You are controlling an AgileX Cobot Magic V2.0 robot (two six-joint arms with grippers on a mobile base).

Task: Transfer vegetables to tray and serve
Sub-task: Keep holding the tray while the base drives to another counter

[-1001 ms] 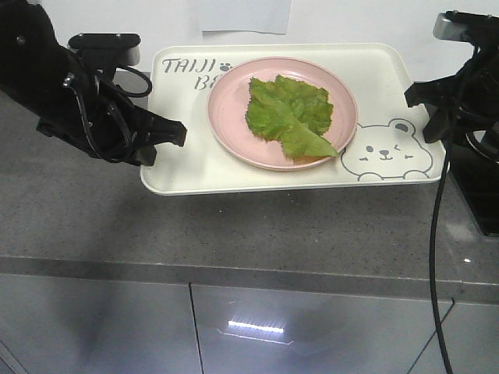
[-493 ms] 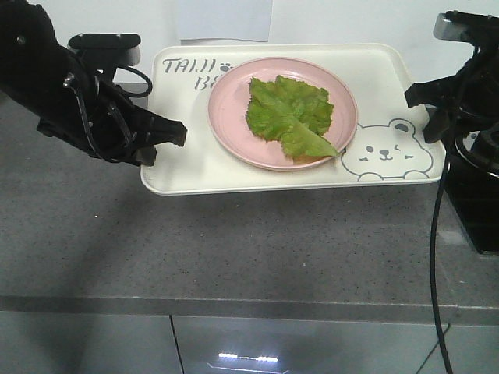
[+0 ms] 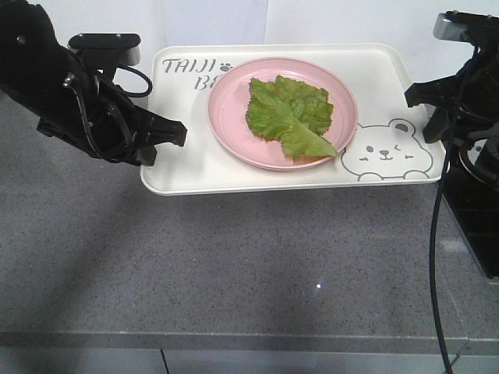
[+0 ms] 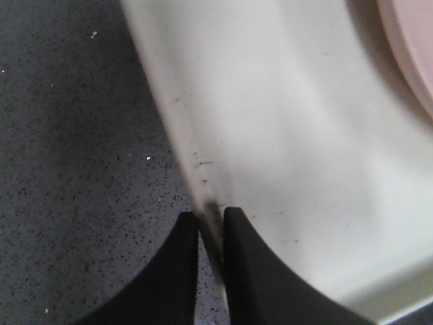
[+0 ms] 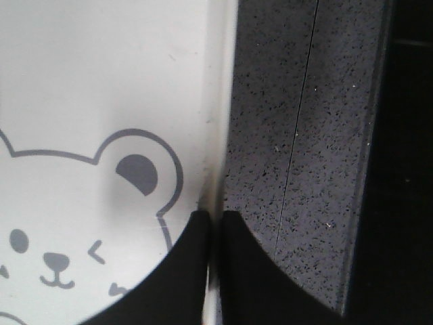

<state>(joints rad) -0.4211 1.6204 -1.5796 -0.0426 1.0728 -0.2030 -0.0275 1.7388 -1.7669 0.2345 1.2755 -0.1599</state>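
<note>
Now the grey bench (image 3: 234, 265) lies under the tray (image 3: 195, 167), which both pincers pinch by its rims: left pincer (image 4: 211, 233), right pincer (image 5: 215, 230). Lettuce (image 3: 290, 113) sits on the pink plate (image 3: 230, 117). I should move both arms evenly, keeping it level.

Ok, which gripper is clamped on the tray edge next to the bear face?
The right gripper, pinching the tray rim beside the winking bear. The left gripper grips the opposite rim, on the lettering side.
</note>
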